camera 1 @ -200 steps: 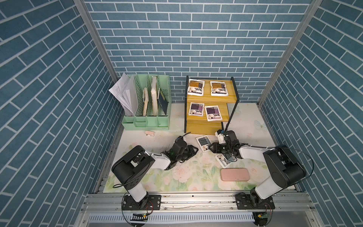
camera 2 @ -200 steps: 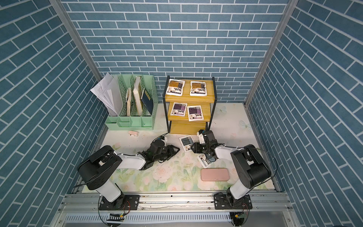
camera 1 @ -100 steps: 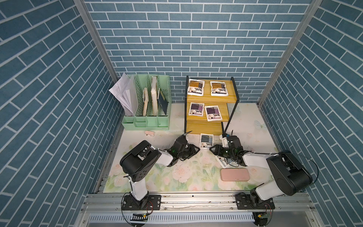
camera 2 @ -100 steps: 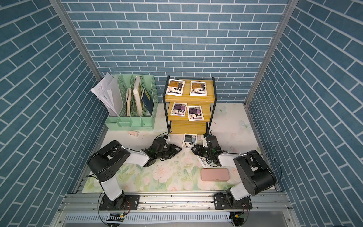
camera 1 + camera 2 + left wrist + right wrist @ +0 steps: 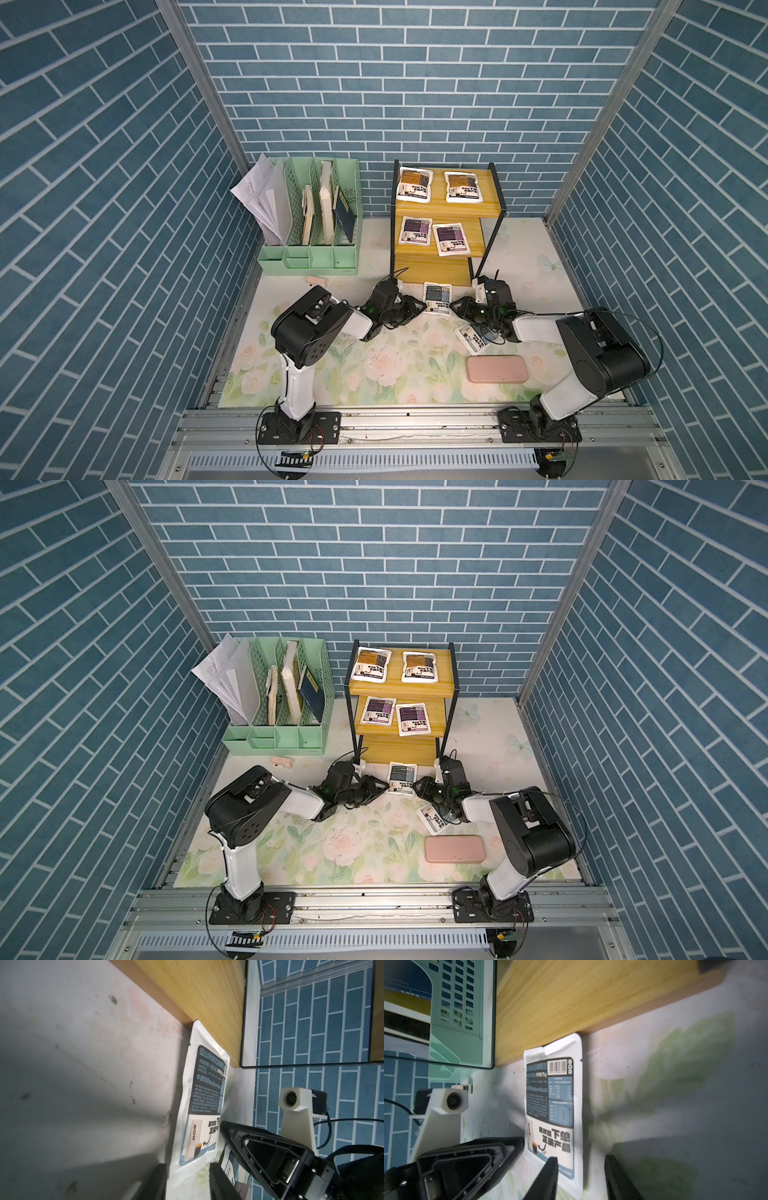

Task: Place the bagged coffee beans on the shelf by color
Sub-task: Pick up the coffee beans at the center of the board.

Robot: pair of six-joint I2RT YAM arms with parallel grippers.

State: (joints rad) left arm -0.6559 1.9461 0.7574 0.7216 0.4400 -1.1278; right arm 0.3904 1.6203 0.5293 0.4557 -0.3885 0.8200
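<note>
The shelf (image 5: 432,272) (image 5: 397,750) holds two orange-brown bagged coffee beans (image 5: 414,185) on its top board and two purple ones (image 5: 414,231) on the middle board. A grey-blue pouch (image 5: 437,296) (image 5: 402,777) (image 5: 205,1095) (image 5: 554,1105) lies on the mat, its far edge against the lowest board (image 5: 207,991) (image 5: 571,997). My left gripper (image 5: 419,307) (image 5: 188,1182) is open, its fingers either side of the pouch's near left corner. My right gripper (image 5: 455,305) (image 5: 580,1178) is open astride the near right corner. Another grey-blue pouch (image 5: 471,337) (image 5: 432,817) lies partly under my right arm.
A pink flat case (image 5: 496,368) lies on the floral mat at the front right. A mint-green file organizer (image 5: 311,224) with papers and books stands left of the shelf, with a small pink object (image 5: 317,281) in front of it. Brick walls enclose three sides.
The grey-blue pouch has turned square to the shelf and sits against the lowest board. My left gripper has moved right up to it, and both grippers now flank its near corners.
</note>
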